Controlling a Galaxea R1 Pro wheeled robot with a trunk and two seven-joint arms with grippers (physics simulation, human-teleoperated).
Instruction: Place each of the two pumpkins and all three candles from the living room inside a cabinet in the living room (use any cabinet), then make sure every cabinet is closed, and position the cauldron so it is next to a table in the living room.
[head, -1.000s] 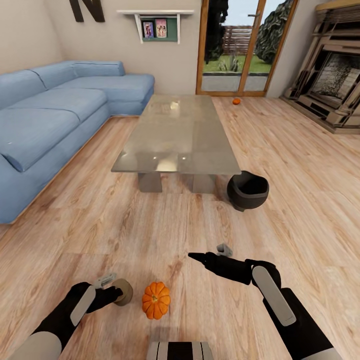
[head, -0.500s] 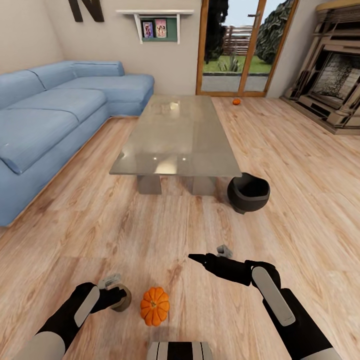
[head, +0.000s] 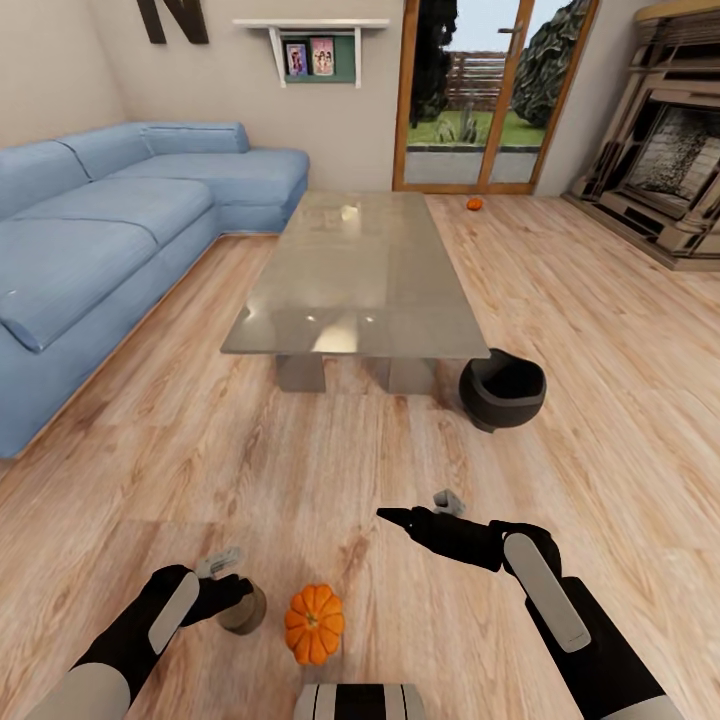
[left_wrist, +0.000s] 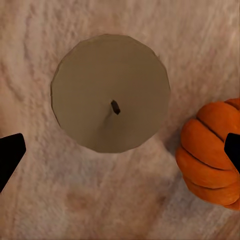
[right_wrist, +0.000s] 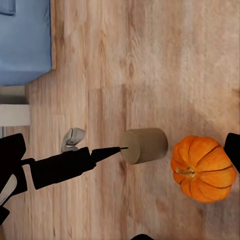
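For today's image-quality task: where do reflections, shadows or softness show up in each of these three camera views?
Head view: the table glass carries pale glints and a mirrored sheen; the cauldron throws a faint shadow on the floor. Left wrist view: the candle top and floor grain look soft, and a dark shadow lies between it and the pumpkin. Right wrist view: sharper wood grain, evenly lit.

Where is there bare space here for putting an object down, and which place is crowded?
The glass table top is bare. Open floor lies between the table and the right pincer, and between the sofa and the table. It is crowded by the left pincer, where candle and pumpkin stand close; the cauldron fills the table's right corner.
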